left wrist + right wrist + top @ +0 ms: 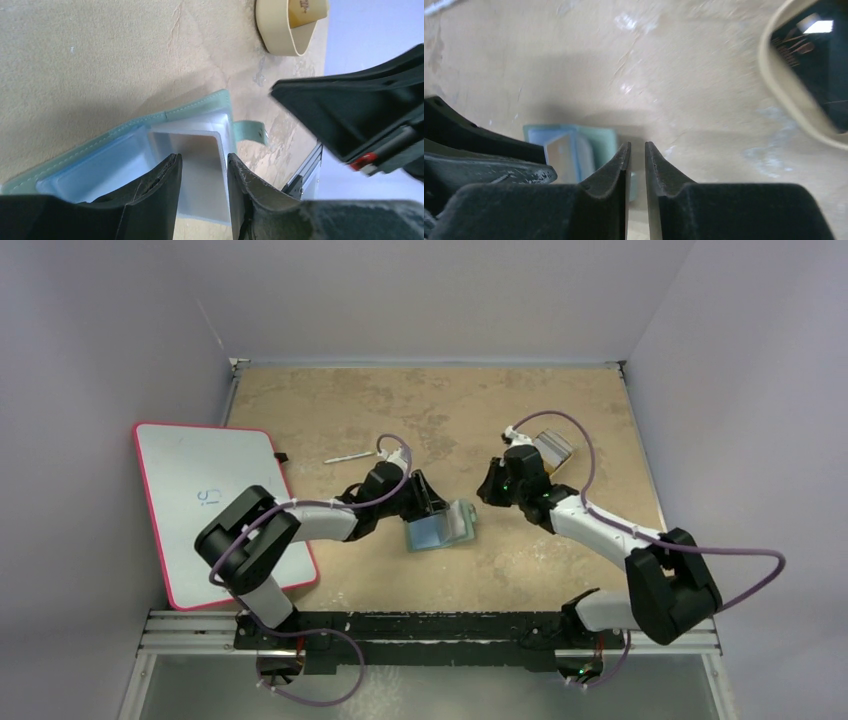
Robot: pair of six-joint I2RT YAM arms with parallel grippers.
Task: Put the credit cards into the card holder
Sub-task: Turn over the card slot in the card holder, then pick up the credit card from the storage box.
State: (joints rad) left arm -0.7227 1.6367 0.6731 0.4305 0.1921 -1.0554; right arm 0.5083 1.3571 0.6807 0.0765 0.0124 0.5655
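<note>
The grey-green card holder (441,527) lies open on the table, pale blue pockets up. In the left wrist view a translucent plastic pocket of the card holder (120,137) stands up. My left gripper (202,162) is open, its fingers astride that pocket without clamping it. My right gripper (637,147) hangs to the right of the card holder (596,145), its jaws a thin slit apart with nothing between them. Cards lie in the tan tray (553,448): a yellow-orange one (301,7) and a black one (819,60).
A pink-edged whiteboard (215,510) lies at the left, partly over the table edge. A thin pen (347,457) lies behind the left arm. The tan tray (774,85) stands at the back right. The metal rail (430,625) runs along the near edge.
</note>
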